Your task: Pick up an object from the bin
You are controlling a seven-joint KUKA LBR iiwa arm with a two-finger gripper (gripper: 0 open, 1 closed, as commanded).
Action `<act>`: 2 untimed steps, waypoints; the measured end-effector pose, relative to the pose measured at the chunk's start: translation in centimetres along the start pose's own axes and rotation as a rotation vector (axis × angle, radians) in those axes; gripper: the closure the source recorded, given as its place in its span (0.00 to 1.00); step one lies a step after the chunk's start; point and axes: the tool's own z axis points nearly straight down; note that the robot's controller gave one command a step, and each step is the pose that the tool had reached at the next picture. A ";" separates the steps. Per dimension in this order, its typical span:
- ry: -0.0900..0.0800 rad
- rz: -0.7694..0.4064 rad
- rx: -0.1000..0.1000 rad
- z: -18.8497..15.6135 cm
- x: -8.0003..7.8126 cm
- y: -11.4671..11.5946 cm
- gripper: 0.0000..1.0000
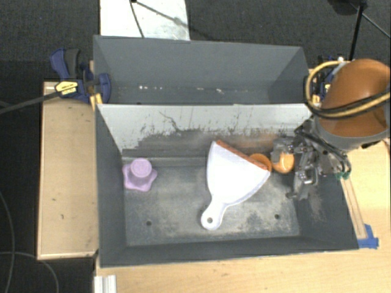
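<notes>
Gripper (300,185) low at right end of bin (183,133), just beside small orange ball (283,163). Orange piece (261,162) peeks from under white scoop (235,174) mid-bin. Purple cap (140,174) well apart, far left. Gripper apart or together: cannot tell; nothing seen held. Judged approach step. Next move calls for centring over ball, closing, lifting clear of scoop.

The arm (339,140) comes in over the right edge of the bin (201,66), its wrist capped by a rounded orange cover (359,93) with yellow and black cables (317,85) looped about it. Below the cover the grey metal pincer (301,187) hangs inside the bin, close to the right wall, about midway between the far and near edges, pointing down at the floor.
</notes>
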 end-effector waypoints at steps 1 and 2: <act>0.000 -0.114 -0.005 2.4 -1.1 2.2 0.00; 0.004 0.169 -0.004 2.0 -0.1 2.6 0.00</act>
